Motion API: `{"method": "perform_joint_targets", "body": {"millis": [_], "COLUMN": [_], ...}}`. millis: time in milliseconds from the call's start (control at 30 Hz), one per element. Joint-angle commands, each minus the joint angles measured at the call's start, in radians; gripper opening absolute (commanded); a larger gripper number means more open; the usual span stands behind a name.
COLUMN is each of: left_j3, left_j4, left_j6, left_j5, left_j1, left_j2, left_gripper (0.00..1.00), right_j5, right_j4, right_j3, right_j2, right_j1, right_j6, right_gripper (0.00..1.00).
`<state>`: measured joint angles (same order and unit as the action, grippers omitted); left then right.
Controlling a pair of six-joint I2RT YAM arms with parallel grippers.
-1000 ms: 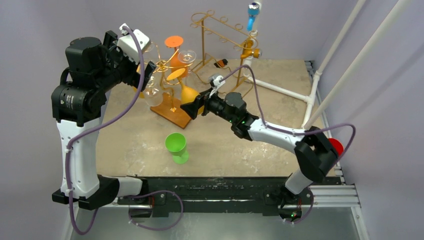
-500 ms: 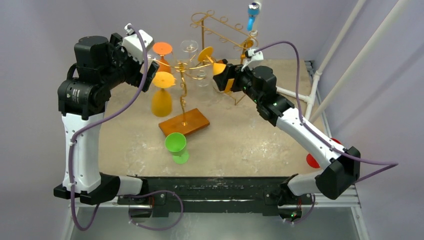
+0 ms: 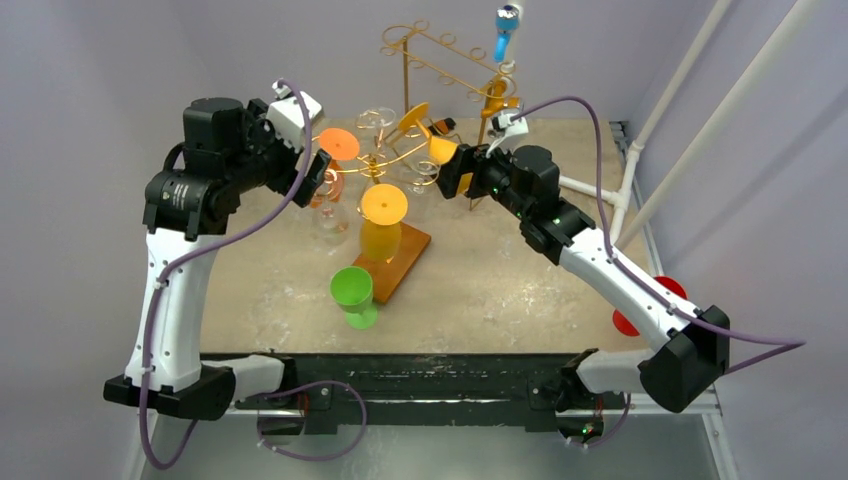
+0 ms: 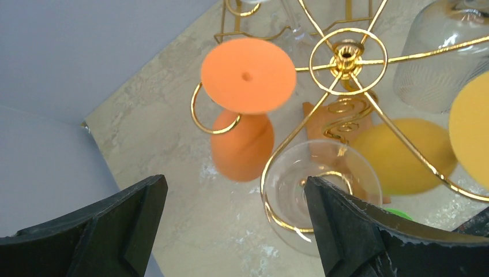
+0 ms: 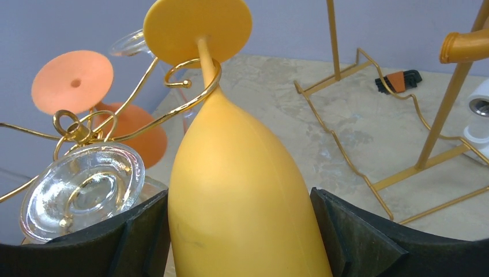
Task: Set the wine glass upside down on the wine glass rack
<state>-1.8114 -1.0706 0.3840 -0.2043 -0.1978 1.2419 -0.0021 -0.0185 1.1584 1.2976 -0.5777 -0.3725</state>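
Right gripper [image 5: 242, 231] stands wide around the yellow wine glass [image 5: 236, 173], bowl filling the gap. Squeezing or just beside, can't tell. Farther out, its stem sits in a hook of the wine glass rack [image 4: 348, 53], foot up. Left gripper [image 4: 233, 183] gapes empty, orange glass [image 4: 248, 75] ahead.

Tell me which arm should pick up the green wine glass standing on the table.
Left, probably. The left gripper is open and empty above the rack, while the right gripper brackets the hung yellow wine glass. The green wine glass stands left of centre.
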Motion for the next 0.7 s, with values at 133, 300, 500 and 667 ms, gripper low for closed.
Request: {"method": "perform_joint_targets", "body": {"millis": [133, 300, 500, 667], "left_j3": [-0.049, -0.013, 0.073, 0.098], "left_j4": [0.068, 0.063, 0.070, 0.079], "left_j6": [-0.051, -0.023, 0.016, 0.034], "left_j5": [-0.084, -0.113, -0.121, -0.087], "left_j1": [0.000, 0.000, 0.000, 0.000], "left_j2": [0.044, 0.019, -0.023, -0.027], "left_gripper": [1.00, 1.00, 1.00, 1.00], "right_j5": [0.040, 0.008, 0.005, -0.025], "right_j4": [-0.027, -0.053, -0.089, -0.113], "right_j3": [-0.003, -0.041, -0.091, -0.111], "right_j2": [-0.010, -0.024, -0.036, -0.035], "right_j1": [0.014, 0.015, 0.015, 0.014], "right_j6": [0.028, 0.025, 0.018, 0.018], "right_gripper": [0.87, 0.88, 0.94, 0.97]}}
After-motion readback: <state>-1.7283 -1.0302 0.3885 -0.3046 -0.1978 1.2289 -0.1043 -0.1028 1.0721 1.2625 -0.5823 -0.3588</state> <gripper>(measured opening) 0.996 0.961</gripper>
